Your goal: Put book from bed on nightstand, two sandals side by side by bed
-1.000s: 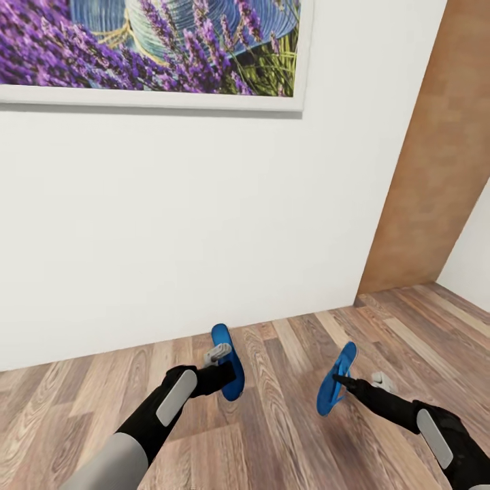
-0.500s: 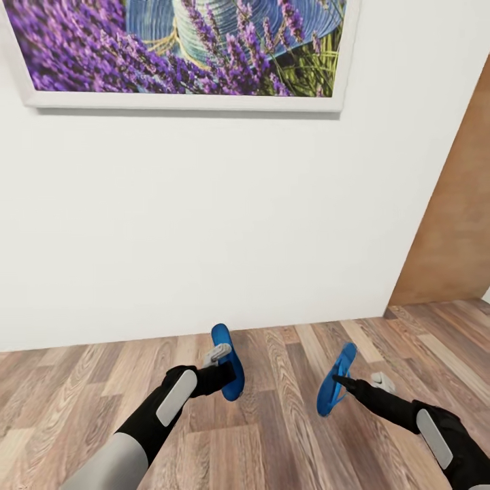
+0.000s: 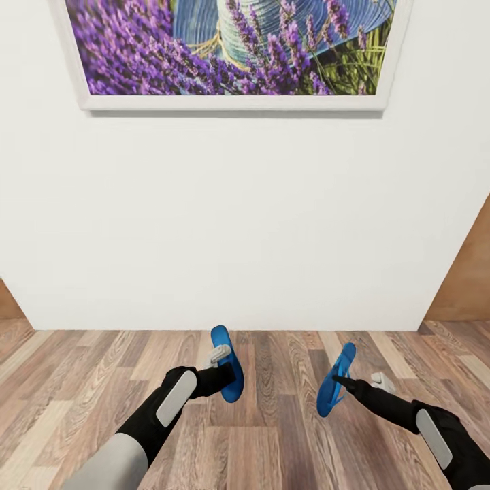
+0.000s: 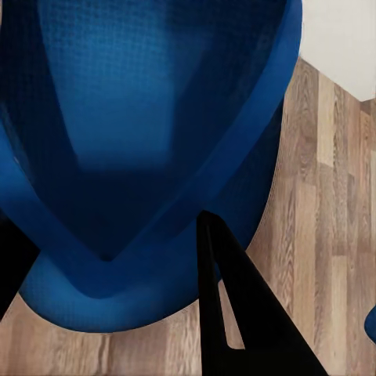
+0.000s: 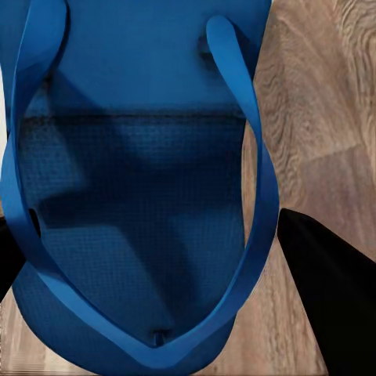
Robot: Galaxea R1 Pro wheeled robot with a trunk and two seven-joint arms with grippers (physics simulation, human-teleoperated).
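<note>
Each of my grippers carries one bright blue sandal above the wood-plank floor of the bedroom. In the head view the left gripper (image 3: 223,371) is shut on one sandal (image 3: 224,346), held on edge. The right gripper (image 3: 344,384) is shut on the other sandal (image 3: 337,380), also tilted on edge. Close up, the left wrist view shows a sandal (image 4: 149,141) with a dark finger (image 4: 235,313) against its edge. The right wrist view shows the other sandal (image 5: 133,196) with its blue toe straps. The book, the bed and the nightstand are out of view.
A white wall (image 3: 238,218) stands straight ahead, with a purple flower picture (image 3: 231,47) hung high on it. Brown door panels show at the far right (image 3: 469,279) and far left (image 3: 8,303). Wood-plank floor (image 3: 272,435) stretches under both arms.
The whole view has swung: the picture and the wall have slid to the right, and the brown door has shifted to the right edge. Both grippers still hold the sandals the same way.
</note>
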